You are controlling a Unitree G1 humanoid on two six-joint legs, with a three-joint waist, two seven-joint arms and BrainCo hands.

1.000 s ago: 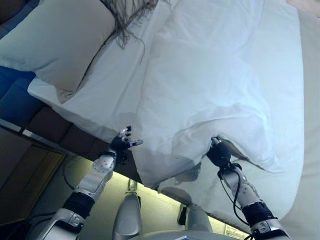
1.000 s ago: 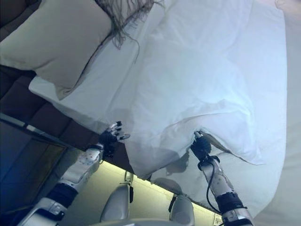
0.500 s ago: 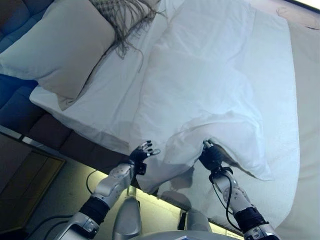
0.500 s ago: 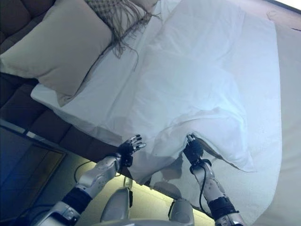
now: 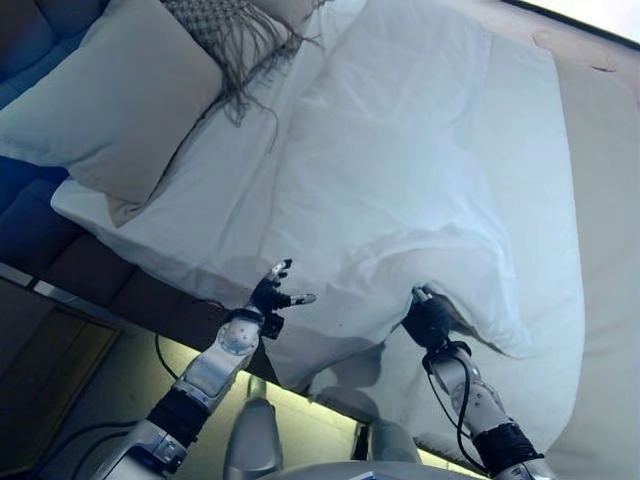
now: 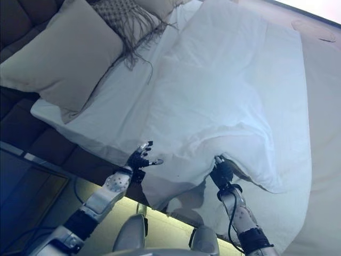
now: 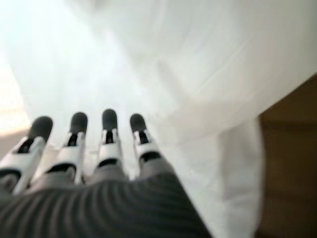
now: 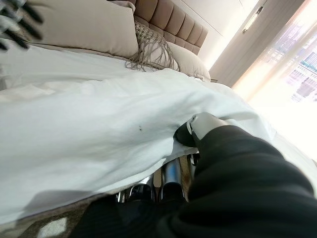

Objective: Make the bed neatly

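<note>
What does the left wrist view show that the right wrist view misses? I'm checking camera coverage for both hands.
Only the left wrist view shows the left robot hand from close by, fingers straight, over the white duvet, beside the bed's dark side. Only the right wrist view shows the right robot hand with its thumb pinched on the duvet's edge, plus the beige pillow, the fringed cushion, the padded headboard and the bright window. Both show the duvet.

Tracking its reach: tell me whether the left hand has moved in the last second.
Yes. The left hand has shifted to the robot's right, away from the pillow, toward the near edge of the duvet.
</note>
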